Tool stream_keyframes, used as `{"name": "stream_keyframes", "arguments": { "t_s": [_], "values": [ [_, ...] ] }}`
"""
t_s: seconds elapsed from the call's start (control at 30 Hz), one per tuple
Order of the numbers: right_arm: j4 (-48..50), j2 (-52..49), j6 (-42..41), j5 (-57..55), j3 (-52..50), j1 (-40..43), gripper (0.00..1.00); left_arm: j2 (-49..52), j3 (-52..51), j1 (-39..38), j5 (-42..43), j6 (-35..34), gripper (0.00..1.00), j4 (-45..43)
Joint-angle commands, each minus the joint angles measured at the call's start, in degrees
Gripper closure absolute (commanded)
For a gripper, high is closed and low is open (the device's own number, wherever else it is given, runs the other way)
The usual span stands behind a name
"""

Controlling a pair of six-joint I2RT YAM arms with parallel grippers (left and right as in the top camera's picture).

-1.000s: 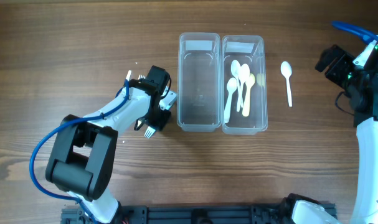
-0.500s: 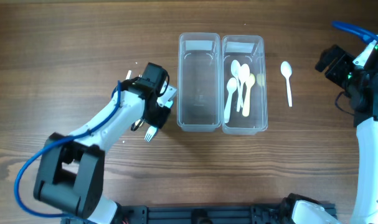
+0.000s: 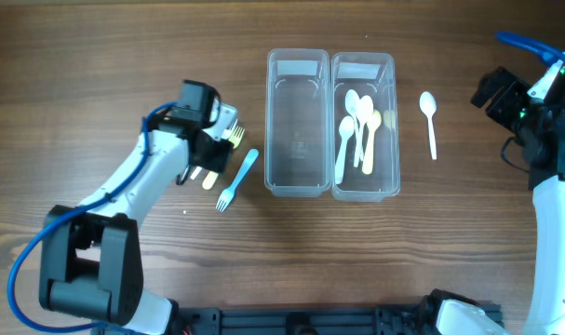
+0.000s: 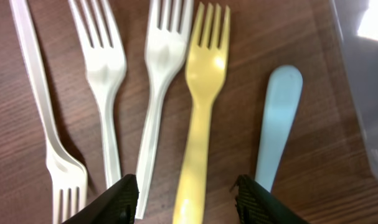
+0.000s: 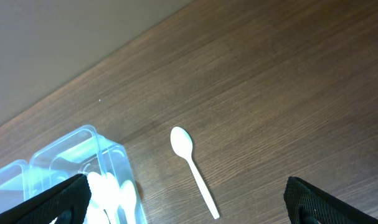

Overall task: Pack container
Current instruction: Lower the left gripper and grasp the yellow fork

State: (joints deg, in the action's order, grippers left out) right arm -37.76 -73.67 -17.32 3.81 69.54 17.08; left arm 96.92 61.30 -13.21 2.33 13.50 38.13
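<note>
Several plastic forks lie side by side left of the containers. In the left wrist view they are three white forks (image 4: 104, 74), a yellow fork (image 4: 201, 106) and the handle of a blue fork (image 4: 277, 121). My left gripper (image 4: 190, 199) is open and low over them, its fingers either side of the yellow fork's handle; it also shows in the overhead view (image 3: 210, 149). The blue fork (image 3: 237, 180) lies beside the empty left container (image 3: 297, 181). The right container (image 3: 386, 130) holds several spoons. A white spoon (image 3: 429, 121) lies right of it. My right gripper (image 5: 192, 205) is open and empty well to the right of that spoon (image 5: 192, 165).
The two clear containers stand side by side at the table's centre back. The right arm (image 3: 543, 121) stands at the far right edge. Bare wood lies in front of the containers.
My left gripper has moved left, away from the left container, and now sits over the row of forks. The blue fork is uncovered. The right arm has not moved.
</note>
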Motion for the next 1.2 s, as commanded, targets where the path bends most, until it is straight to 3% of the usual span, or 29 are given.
{"name": "stream_keyframes", "arguments": {
  "t_s": [0.0, 0.97, 1.03, 1.17],
  "values": [
    [-0.02, -0.37, -0.76, -0.63, 0.24, 0.15, 0.0, 0.2, -0.28, 2.45, 8.44, 2.67, 0.47, -1.9],
    [-0.02, -0.37, -0.76, -0.63, 0.24, 0.15, 0.0, 11.63, -0.33, 0.02, 6.38, 5.84, 0.54, -2.82],
    [-0.04, -0.37, -0.74, -0.63, 0.24, 0.15, 0.0, 12.39, -0.33, -0.61, 6.38, 5.81, 0.57, -2.86],
    [-0.02, -0.37, -0.74, -0.63, 0.24, 0.15, 0.0, 12.63, -0.33, -0.81, 5.51, 5.18, 0.72, -2.82]
  ]
}}
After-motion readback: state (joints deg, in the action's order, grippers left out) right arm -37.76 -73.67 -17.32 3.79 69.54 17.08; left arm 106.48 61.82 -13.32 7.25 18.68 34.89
